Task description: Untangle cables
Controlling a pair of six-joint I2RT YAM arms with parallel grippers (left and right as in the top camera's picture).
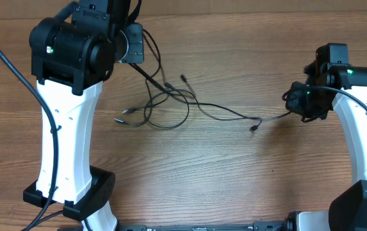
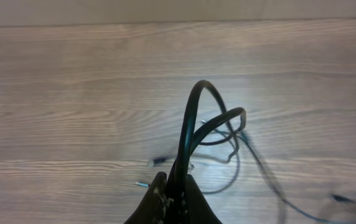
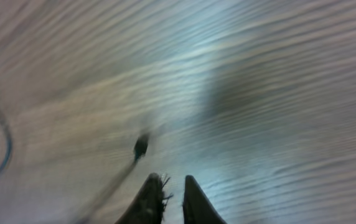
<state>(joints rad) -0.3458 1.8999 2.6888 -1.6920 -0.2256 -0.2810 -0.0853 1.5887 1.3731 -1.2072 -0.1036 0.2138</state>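
Right wrist view motion-blurred; small dark plug [image 3: 141,147] indistinct. Thin black cables [image 2: 193,124] defocus rightward, cropped at the near edge.

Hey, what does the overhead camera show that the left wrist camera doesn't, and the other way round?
Only overhead: the left arm and right arm, and the whole spread of the cables, with one strand running right toward the right gripper.
Only left wrist: the left gripper close up, pinched shut on a loop that arches above its fingers.
Both: the tangle lying on the wooden table, with small plugs at loose ends.
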